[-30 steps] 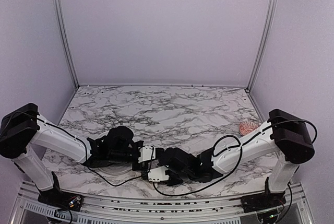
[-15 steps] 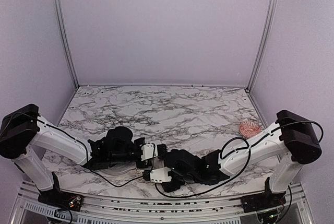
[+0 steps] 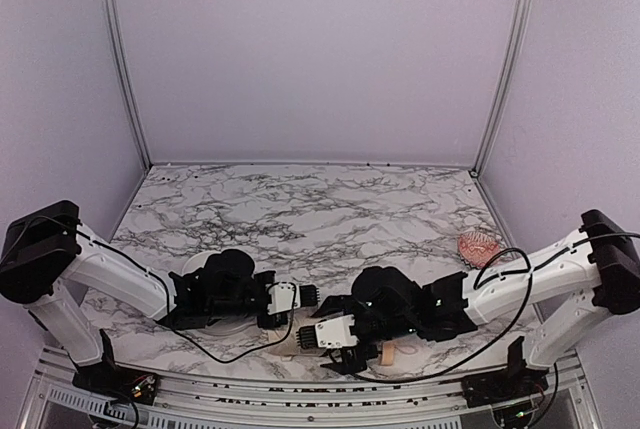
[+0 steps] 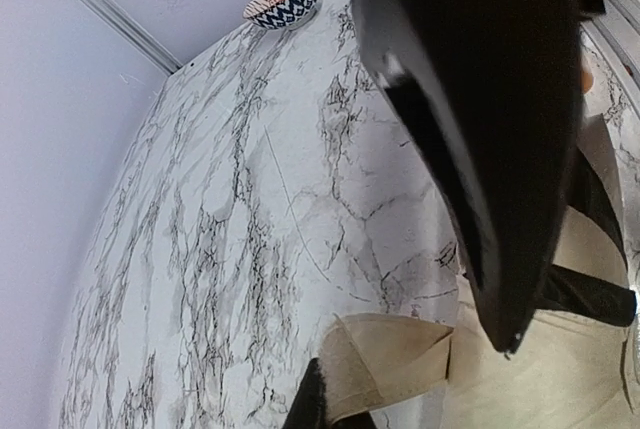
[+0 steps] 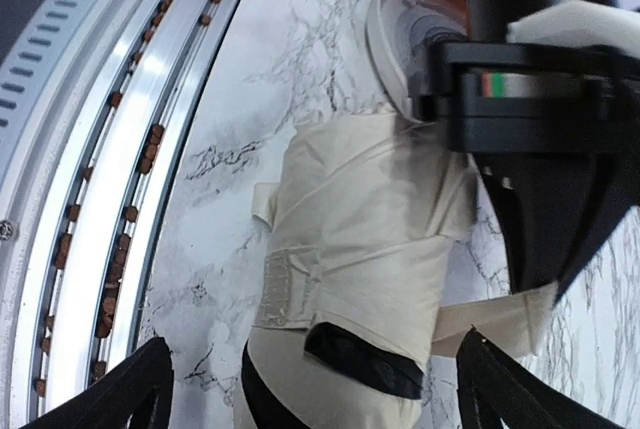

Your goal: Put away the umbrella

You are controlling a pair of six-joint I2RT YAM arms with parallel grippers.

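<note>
1. The right fingers [image 5: 110,394] stand wide apart and hold nothing, straddling the middle of the umbrella; the left fingers [image 5: 530,229] are pressed together just beside the white bowl, seemingly nipping a loose flap of cream fabric.
2. The umbrella [image 5: 360,239] lies folded but unfastened on the marble worktop [image 3: 320,209]; one end is touching or all but touching the bowl, the other runs away from it along the near-edge rail [image 5: 120,149]; its tan handle [image 3: 386,352] shows well apart from the bowl, on the right arm's side.
3. Judged risk: the bundle looks loosely wrapped, with black lining showing and its fastening patch [image 5: 285,289] lying open; should the left fingers let the flap go before the right ones close, the cloth may unroll away from the bowl.
4. Judged risk: a grasp that catches only slack fabric would drag the canopy open rather than lift it; a push toward the bowl would shove it along the worktop; a pull toward the near edge could slide the umbrella onto the rail.
</note>
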